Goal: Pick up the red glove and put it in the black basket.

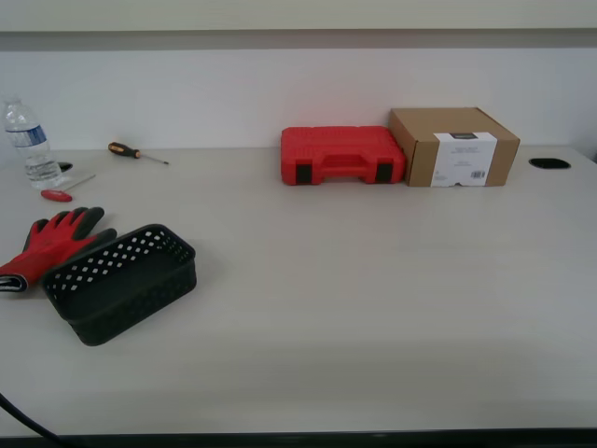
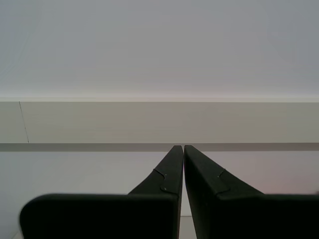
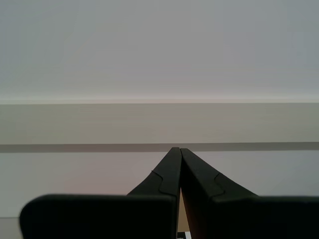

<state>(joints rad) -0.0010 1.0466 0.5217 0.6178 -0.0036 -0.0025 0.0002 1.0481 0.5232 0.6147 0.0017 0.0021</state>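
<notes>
The red glove [image 1: 48, 244] lies flat on the table at the exterior view's left, its dark fingertips pointing toward the back and its cuff at the picture's edge. The black basket [image 1: 121, 282] sits tilted beside it, touching or just overlapping the glove's near side. Neither arm shows in the exterior view. My first gripper [image 2: 183, 148] is shut with its fingertips together, holding nothing, and faces a pale wall. My second gripper [image 3: 176, 150] is also shut and empty, facing the same wall.
A red tool case [image 1: 341, 155] and a cardboard box [image 1: 454, 146] stand at the back. A water bottle [image 1: 30, 142], a dark-handled screwdriver [image 1: 135, 153] and a small red-handled screwdriver [image 1: 62, 192] lie at the back left. A dark cable hole [image 1: 548, 163] is at the right.
</notes>
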